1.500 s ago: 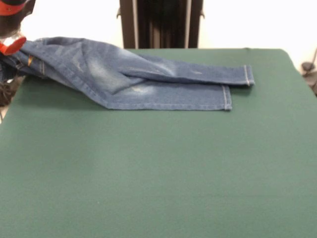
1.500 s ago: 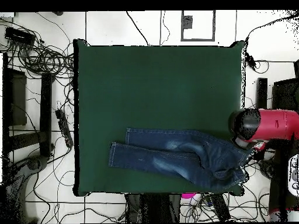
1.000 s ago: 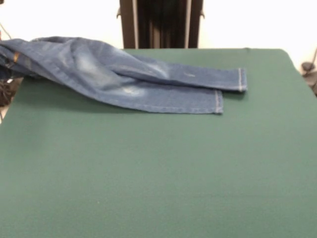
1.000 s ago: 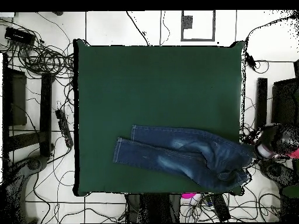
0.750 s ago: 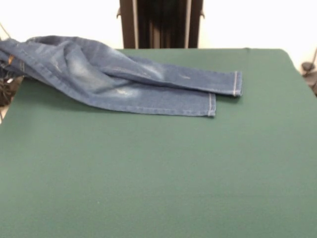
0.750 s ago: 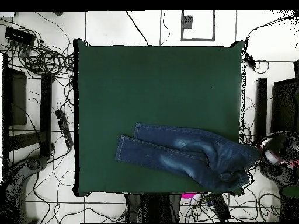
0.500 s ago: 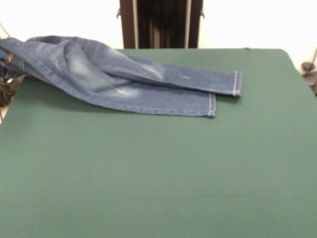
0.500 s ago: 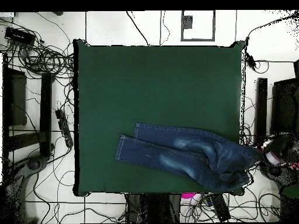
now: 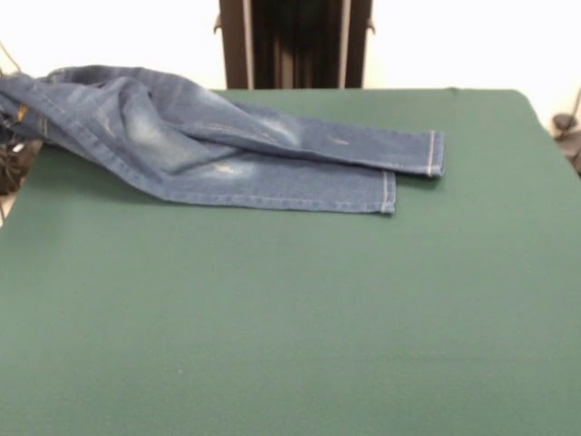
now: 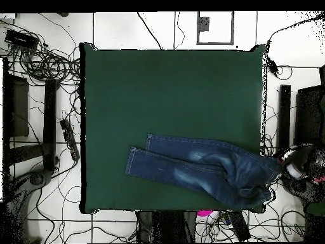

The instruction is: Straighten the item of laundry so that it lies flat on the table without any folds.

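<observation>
Jeans (image 9: pixel 227 154) come first only in name, since the gripper (image 10: pixel 297 164) shows just as a dark and red shape off the table's (image 10: pixel 171 89) edge in the overhead view, at the waistband, and whether it grips or is spread I cannot tell. Progress looks partial: both legs lie fairly flat, one overlapping the other, while the waist end hangs bunched over the edge. Their long axis runs away from the robot-side edge, hems pointing inward.

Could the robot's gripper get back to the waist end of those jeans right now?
Probably yes. The gripper sits just off the table's edge, right beside the waist of the jeans, which hangs over that same edge. Nothing stands between them. Whether it is open cannot be told.
</observation>
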Robot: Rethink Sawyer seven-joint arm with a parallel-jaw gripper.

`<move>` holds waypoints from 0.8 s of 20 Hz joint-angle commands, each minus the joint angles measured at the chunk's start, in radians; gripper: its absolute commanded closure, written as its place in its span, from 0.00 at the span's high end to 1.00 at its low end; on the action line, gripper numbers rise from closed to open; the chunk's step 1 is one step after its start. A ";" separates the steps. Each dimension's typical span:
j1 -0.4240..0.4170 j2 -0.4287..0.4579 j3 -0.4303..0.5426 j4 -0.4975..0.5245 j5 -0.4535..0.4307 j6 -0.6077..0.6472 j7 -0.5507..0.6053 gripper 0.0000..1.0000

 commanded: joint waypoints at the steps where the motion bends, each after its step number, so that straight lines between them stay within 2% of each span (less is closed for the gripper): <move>1: 0.058 0.012 0.113 0.131 -0.001 -0.098 -0.214 1.00; 16: 0.070 0.013 0.100 0.165 -0.007 -0.171 -0.187 1.00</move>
